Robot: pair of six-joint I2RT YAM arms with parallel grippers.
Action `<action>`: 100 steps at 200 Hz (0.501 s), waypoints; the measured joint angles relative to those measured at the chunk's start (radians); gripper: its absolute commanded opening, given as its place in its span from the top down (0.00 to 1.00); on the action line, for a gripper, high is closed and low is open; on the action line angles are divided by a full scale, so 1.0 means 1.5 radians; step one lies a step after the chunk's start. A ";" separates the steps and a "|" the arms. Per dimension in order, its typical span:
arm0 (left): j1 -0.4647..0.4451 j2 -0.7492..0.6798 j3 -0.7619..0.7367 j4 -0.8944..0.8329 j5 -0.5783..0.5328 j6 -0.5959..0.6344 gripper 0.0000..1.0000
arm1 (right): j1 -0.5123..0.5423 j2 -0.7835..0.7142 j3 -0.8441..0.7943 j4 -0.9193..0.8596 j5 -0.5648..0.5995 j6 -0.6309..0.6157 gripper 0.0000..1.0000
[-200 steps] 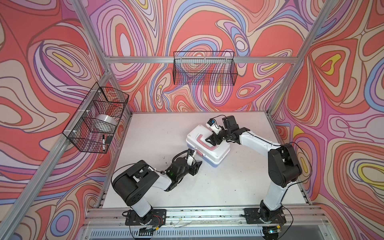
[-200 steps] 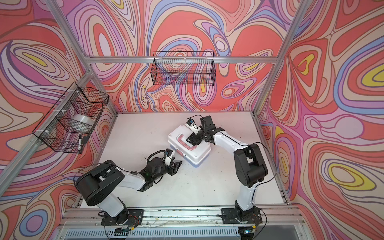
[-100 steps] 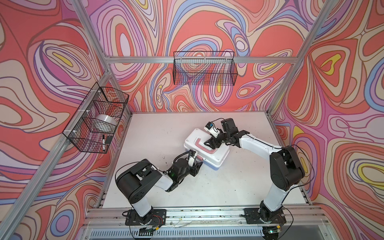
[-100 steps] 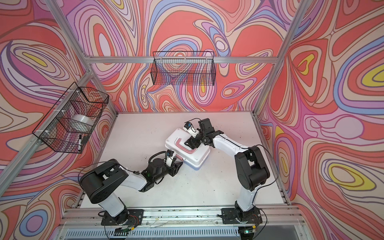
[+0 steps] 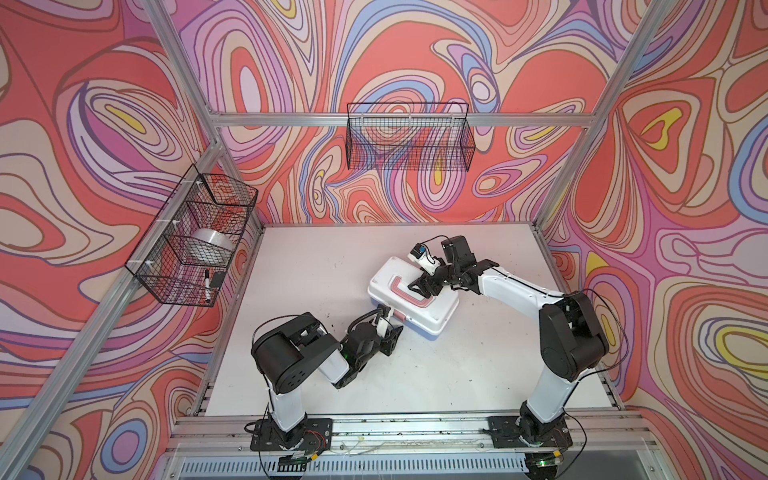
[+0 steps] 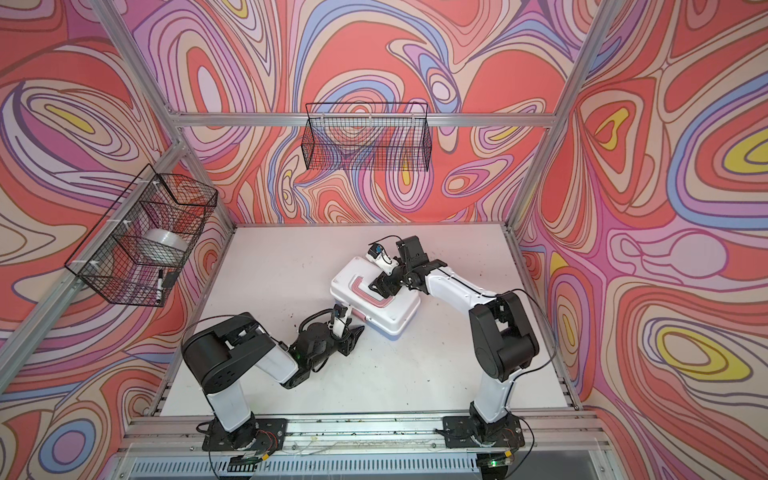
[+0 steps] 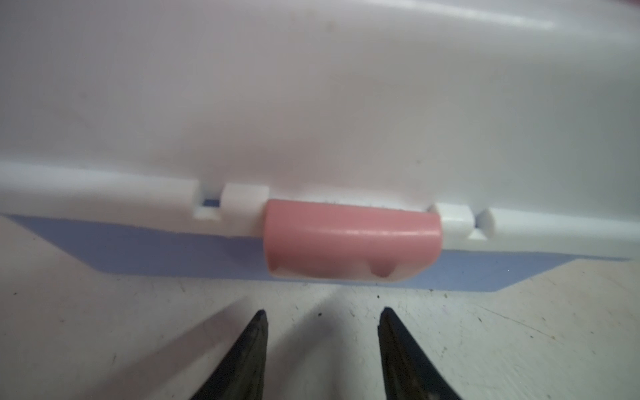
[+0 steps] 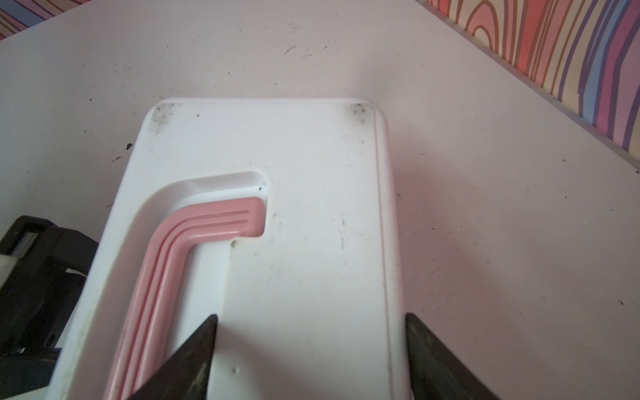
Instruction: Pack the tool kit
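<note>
at seven o'clock of the tool kit (image 5: 432, 318), left gripper (image 7: 322, 311) jaws gape empty near the latch (image 7: 351, 239); right gripper (image 8: 311, 315) jaws clamp the lid (image 8: 311, 166): stiff, light, slick, probably.

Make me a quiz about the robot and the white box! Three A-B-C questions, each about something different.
1. Where is the tool kit? A. up in the air B. on the table C. on top of an arm
2. What colour is its latch? A. green B. yellow C. pink
3. How is the lid? A. shut down on the blue base B. wide open C. taken off
Answers: 1 B, it rests on the table in both top views. 2 C, pink in the left wrist view. 3 A, the lid lies right along the base.
</note>
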 measured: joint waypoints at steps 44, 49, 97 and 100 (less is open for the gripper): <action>0.000 0.027 0.003 0.024 0.000 0.000 0.46 | 0.000 0.001 0.002 -0.003 0.001 0.000 0.26; 0.000 0.029 0.004 0.025 0.000 0.000 0.46 | 0.000 0.001 0.002 -0.003 0.001 0.000 0.26; -0.001 0.035 0.019 0.039 0.003 0.001 0.42 | 0.001 0.001 0.004 -0.005 0.003 0.000 0.26; -0.001 0.035 0.021 0.039 0.003 0.001 0.42 | 0.001 0.001 0.004 -0.006 0.003 0.000 0.26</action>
